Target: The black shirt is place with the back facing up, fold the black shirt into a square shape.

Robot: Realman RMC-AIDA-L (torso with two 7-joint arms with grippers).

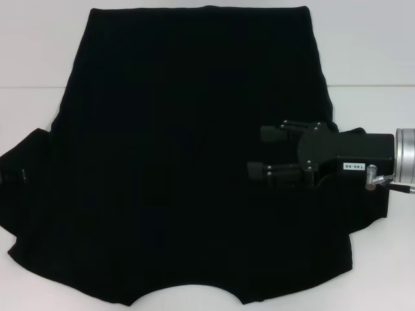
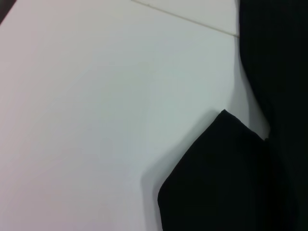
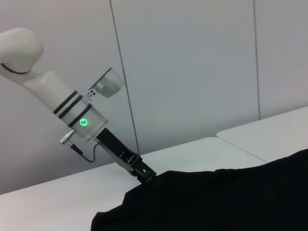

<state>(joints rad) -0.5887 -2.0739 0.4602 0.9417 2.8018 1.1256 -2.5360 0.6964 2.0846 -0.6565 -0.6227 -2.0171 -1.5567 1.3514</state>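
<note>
The black shirt (image 1: 175, 162) lies spread flat on the white table (image 1: 39, 52), plain face up, with no lettering showing. Its hem is at the far side and its neck cut-out at the near edge. My right gripper (image 1: 262, 153) is open over the shirt's right part, fingers pointing left, and holds nothing. My left gripper (image 3: 143, 172) is at the edge of the left sleeve (image 1: 26, 188); it shows in the right wrist view, where the cloth hides its tips. The left wrist view shows a sleeve corner (image 2: 231, 178) on the bare table (image 2: 96, 120).
The shirt covers most of the table in front of me. Bare white table shows at the far left and far right (image 1: 369, 58), with a seam line (image 1: 32, 87) across it. A grey panelled wall (image 3: 192, 72) stands behind the table.
</note>
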